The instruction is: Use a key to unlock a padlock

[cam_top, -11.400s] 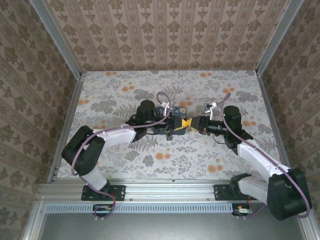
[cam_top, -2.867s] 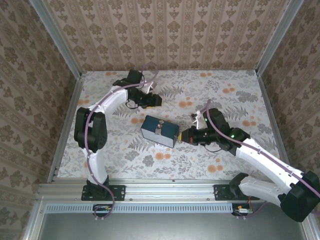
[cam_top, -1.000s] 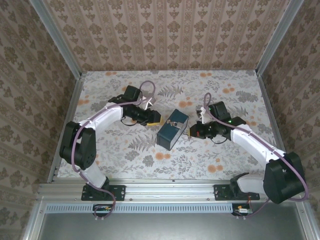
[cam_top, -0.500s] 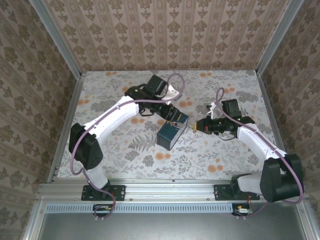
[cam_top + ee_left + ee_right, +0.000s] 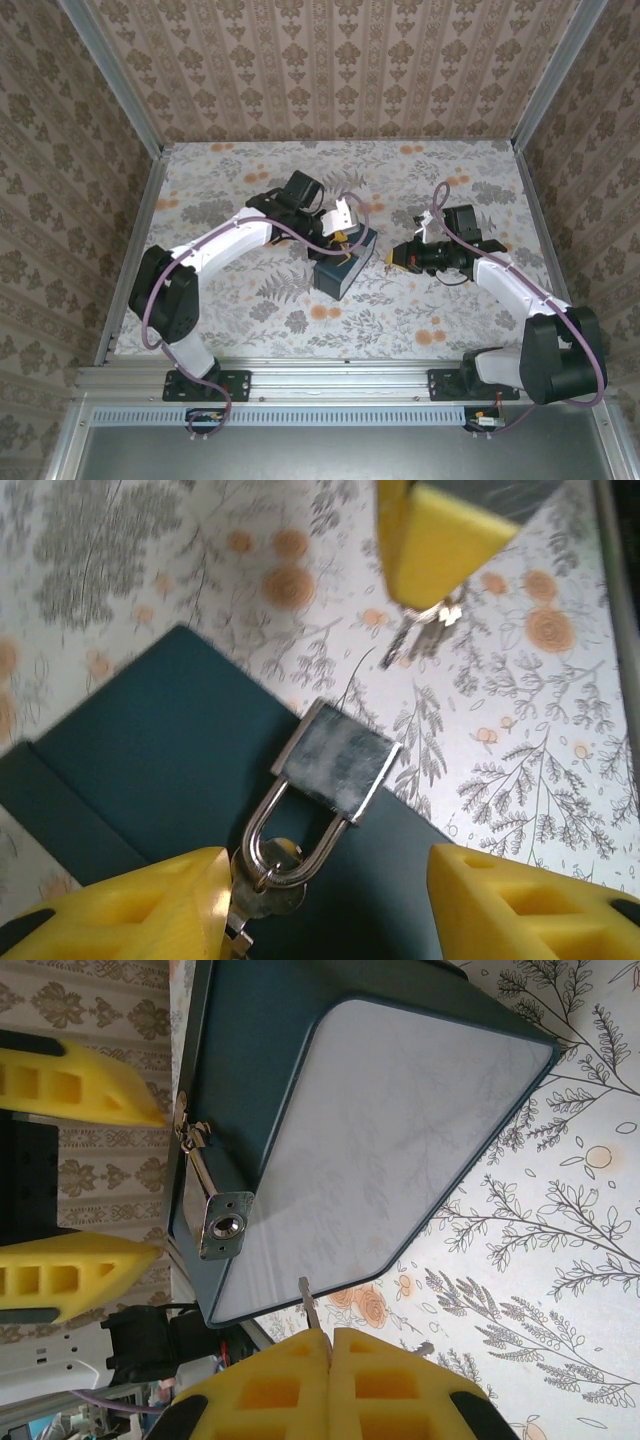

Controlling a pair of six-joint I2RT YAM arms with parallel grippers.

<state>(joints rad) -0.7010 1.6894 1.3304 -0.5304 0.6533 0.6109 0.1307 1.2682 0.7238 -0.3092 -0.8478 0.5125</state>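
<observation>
A silver padlock [image 5: 337, 763] hangs by its shackle [image 5: 290, 848] on the hasp of a dark teal box [image 5: 338, 274]. My left gripper [image 5: 328, 882] is open over the box, one yellow finger [image 5: 130, 910] on each side of the shackle. My right gripper [image 5: 330, 1336] is shut on the key [image 5: 310, 1312], whose blade sticks out toward the box. The blade tip sits a little below and right of the padlock's keyhole [image 5: 228, 1226], apart from it. In the top view the right gripper [image 5: 397, 258] hovers just right of the box, and the left gripper [image 5: 340, 240] is above it.
The box stands mid-table on a floral cloth [image 5: 420, 310]. Patterned walls with metal rails [image 5: 130, 230] close in the table on three sides. More keys [image 5: 425, 635] hang under the right gripper's fingers [image 5: 440, 540].
My left arm has swung right from beside the box to above the padlock, its jaws widening. The right gripper has drawn back slightly to the right with the key.
</observation>
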